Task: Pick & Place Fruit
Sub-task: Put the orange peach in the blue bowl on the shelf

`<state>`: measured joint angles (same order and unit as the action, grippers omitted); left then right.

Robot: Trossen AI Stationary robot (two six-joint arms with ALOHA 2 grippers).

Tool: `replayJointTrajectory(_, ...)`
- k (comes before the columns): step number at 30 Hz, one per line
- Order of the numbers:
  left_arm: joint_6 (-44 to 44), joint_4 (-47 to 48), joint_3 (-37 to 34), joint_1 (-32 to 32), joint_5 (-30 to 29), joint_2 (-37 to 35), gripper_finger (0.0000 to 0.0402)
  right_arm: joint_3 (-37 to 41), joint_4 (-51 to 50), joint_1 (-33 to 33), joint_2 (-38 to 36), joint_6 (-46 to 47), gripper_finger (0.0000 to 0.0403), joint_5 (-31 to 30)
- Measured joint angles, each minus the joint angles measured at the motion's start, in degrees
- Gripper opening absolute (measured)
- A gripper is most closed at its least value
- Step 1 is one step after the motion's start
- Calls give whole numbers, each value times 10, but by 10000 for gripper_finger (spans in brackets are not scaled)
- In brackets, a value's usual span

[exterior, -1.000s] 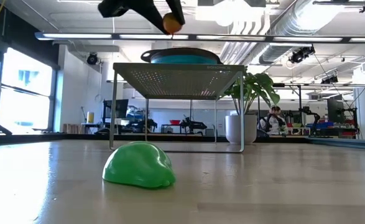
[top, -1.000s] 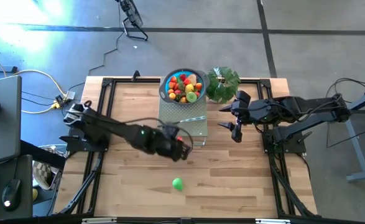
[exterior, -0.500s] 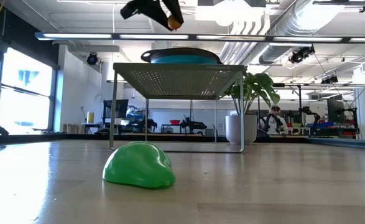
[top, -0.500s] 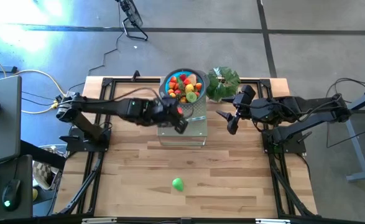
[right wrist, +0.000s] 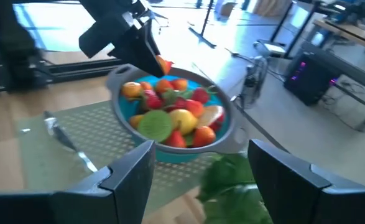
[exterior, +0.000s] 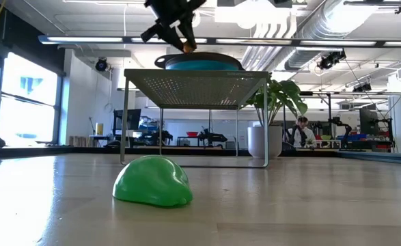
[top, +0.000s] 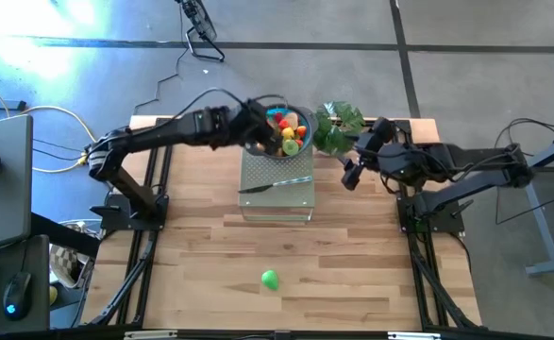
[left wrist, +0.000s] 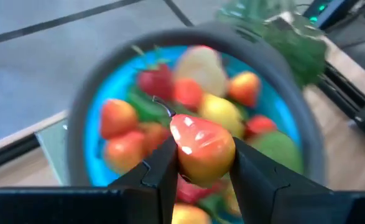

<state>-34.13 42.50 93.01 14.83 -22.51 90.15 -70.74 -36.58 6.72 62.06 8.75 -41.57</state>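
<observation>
From above I can't make out the held fruit; the left arm covers the blue bowl's [top: 295, 118] near rim. My left gripper [left wrist: 198, 171] reaches over the bowl, its fingers pinching a red-and-yellow toy fruit [left wrist: 202, 148] above the pile. A green fruit [top: 270, 280] lies alone on the table [top: 352, 283]. My right gripper [top: 352, 174] hovers beside the plant [top: 338, 127], fingers apart, holding nothing.

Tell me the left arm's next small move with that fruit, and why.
Probably open the fingers and drop it. The left gripper is shut on a red-orange fruit right above the blue bowl, already heaped with fruit, so a release should land it inside. The right gripper waits open beside the plant, clear of the drop.
</observation>
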Motion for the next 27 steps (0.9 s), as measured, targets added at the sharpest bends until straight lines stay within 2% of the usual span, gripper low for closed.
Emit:
replayJointTrajectory(7,9,0,0,53,41,0,121,0,0,-49,0,0,250,7)
replayJointTrajectory(18,9,0,0,54,41,2,124,0,0,-91,0,0,250,75)
replayJointTrajectory(21,9,2,0,54,44,8,145,0,0,-92,0,1,250,75)
replayJointTrajectory(27,9,1,0,54,51,13,213,0,0,-92,0,0,250,75)
